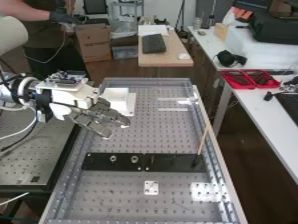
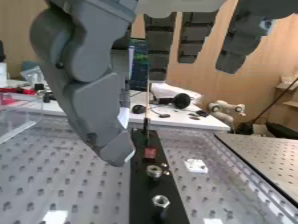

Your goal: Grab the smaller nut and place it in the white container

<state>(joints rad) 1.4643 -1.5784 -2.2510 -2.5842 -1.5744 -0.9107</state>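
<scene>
The hand (image 1: 98,116) is open above the bench's left side, its fingers extended and nothing between them, beside the white container (image 1: 118,99) and beyond the black bar (image 1: 174,162). On the bar stand the larger nut (image 1: 113,159) and the bearing (image 1: 134,159). The wrist view has the open hand (image 2: 90,75) with its thumb large in front and its fingers hanging apart. Beneath it runs the black bar (image 2: 141,195), carrying the larger nut (image 2: 160,201) and, farther along, the bearing (image 2: 154,171). The hand touches neither part.
A thin wooden stick (image 1: 203,141) rises from the bar's far right part. A small white plate (image 1: 151,187) lies on the perforated bench (image 1: 113,192). Red trays (image 1: 238,80) sit on the white side table (image 1: 256,107).
</scene>
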